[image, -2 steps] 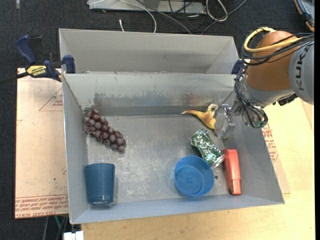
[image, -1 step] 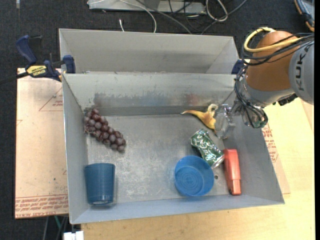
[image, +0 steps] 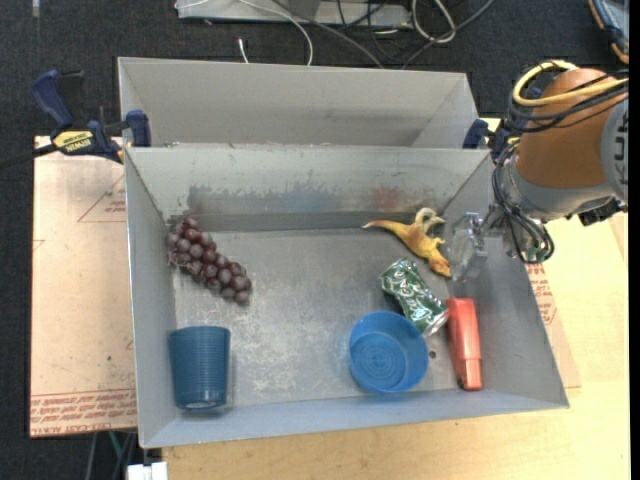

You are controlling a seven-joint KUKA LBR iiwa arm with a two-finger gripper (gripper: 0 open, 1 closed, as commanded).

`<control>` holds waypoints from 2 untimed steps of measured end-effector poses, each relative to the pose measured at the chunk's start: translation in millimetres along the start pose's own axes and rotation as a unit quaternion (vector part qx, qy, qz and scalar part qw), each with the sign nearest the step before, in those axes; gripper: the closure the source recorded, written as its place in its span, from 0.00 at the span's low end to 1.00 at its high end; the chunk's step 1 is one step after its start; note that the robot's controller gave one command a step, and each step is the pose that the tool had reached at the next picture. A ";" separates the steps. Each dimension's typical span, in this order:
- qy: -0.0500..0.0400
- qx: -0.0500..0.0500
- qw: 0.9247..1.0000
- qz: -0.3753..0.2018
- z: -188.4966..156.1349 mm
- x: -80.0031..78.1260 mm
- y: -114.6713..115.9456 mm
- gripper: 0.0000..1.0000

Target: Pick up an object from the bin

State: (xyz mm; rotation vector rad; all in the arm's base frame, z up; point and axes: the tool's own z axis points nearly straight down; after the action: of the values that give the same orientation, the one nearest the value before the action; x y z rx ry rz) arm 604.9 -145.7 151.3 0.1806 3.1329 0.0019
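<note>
The yellow toy dinosaur (image: 417, 232) lies just left of my jaws, stretched left to right; the red tube (image: 465, 343) lies below them; whether they are spread or pressed together, I cannot tell.

My arm (image: 568, 158) runs off the right edge. My pincer (image: 468, 246) smears into the grey bin wall (image: 512, 303). Print on the crushed green can (image: 412, 296): too small to read.

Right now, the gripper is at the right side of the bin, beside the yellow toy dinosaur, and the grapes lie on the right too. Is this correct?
No. The camera view shows the grapes on the left side of the bin. The gripper is indeed at the right, beside the yellow toy dinosaur.
</note>
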 end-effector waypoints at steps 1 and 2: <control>-0.001 -0.001 0.998 -0.062 5.9 -7.6 32.4 1.00; -0.024 0.005 0.991 -0.130 37.0 84.6 22.5 1.00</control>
State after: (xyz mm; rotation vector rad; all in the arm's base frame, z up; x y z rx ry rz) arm 523.5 -113.6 114.0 -0.2247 3.0825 -0.0177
